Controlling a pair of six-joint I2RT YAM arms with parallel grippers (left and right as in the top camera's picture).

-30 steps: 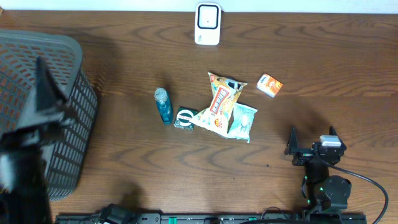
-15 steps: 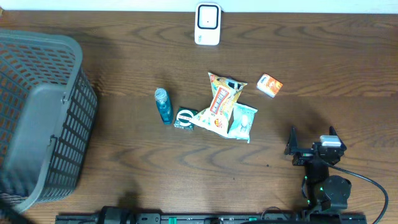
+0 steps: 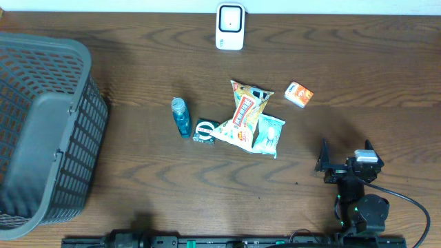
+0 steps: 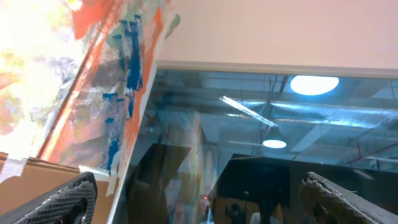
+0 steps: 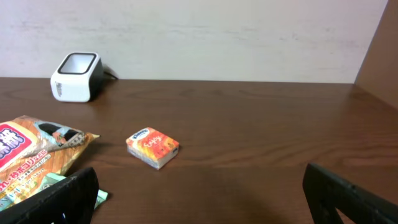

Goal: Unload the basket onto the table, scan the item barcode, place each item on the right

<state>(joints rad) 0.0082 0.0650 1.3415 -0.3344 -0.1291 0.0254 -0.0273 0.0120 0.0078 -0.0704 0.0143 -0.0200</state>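
Observation:
The white barcode scanner stands at the table's far edge. Mid-table lie a blue bottle, a small dark-green packet, a large snack bag, a pale green packet and a small orange box. My right gripper rests low at the front right, open and empty, facing the orange box. My left gripper is open and empty, and its camera points up at a wall and ceiling lights. It does not show in the overhead view.
A large grey mesh basket fills the left side of the table. A black rail runs along the front edge. The right arm's base and cable sit at the front right.
A blurred dark shape over the basket a second ago has gone from the overhead view. The items and the right gripper have not moved.

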